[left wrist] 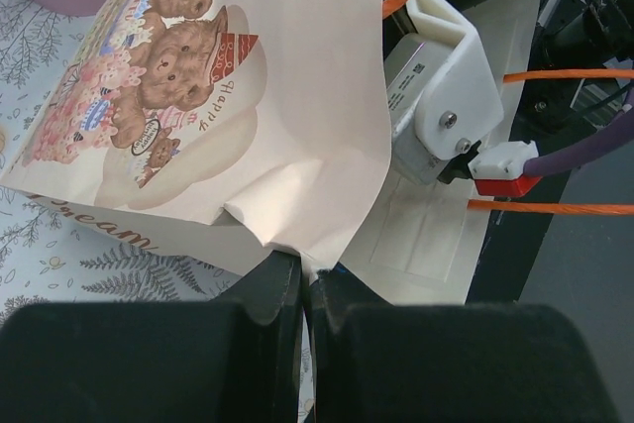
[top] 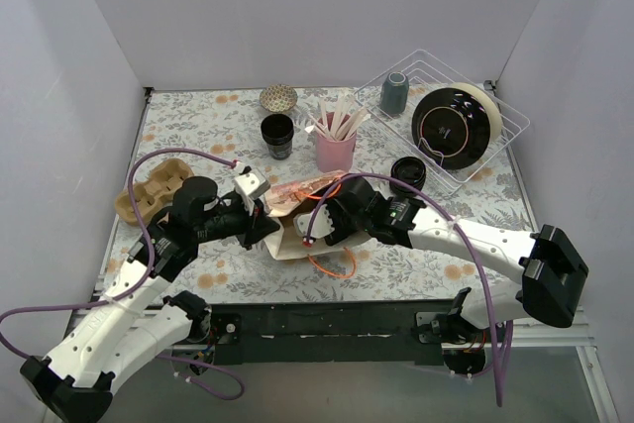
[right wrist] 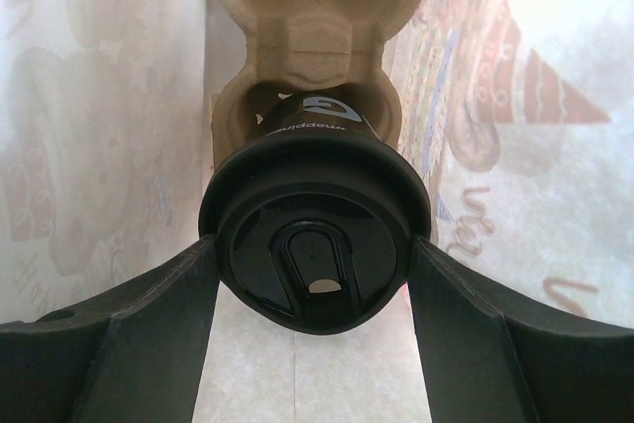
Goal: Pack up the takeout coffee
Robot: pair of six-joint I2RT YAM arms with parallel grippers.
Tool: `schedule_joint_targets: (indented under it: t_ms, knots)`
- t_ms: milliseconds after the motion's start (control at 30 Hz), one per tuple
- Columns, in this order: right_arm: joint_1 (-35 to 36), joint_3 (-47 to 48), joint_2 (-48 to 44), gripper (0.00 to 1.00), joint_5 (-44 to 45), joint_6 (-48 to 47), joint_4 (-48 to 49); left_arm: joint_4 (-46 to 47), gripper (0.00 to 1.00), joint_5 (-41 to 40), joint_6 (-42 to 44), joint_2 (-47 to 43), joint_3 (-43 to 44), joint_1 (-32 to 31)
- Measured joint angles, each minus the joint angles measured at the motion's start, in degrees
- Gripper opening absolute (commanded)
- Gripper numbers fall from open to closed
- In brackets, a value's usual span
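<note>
The takeout coffee (right wrist: 315, 245), a black cup with a glossy black lid, sits between the fingers of my right gripper (right wrist: 315, 247), which press on both sides of its lid. It is inside the bear-printed paper bag (left wrist: 248, 96), its base in a pocket of a brown pulp cup carrier (right wrist: 317, 7) lying in the bag. My left gripper (left wrist: 307, 274) is shut on the bag's edge at its mouth. From above, the bag (top: 297, 195) stands upright between both arms, and the right gripper (top: 322, 225) reaches into it.
A second pulp carrier (top: 154, 190) lies at the left. Behind the bag stand a lidless black cup (top: 277, 134), a pink cup of sticks (top: 335, 146) and a patterned bowl (top: 278, 98). A wire rack (top: 500, 111) at the back right holds a grey-blue tumbler (top: 393, 93) and a black plate (top: 451, 126).
</note>
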Motion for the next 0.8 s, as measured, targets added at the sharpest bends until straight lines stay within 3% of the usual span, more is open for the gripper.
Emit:
schedule_joint_targets:
  t_ms: [800]
  knots:
    - [-1.68,-3.04,4.59,0.13,-3.74,-5.46,11.58,2.32,0.0,2.25,-4.42,1.9,-0.31,0.17]
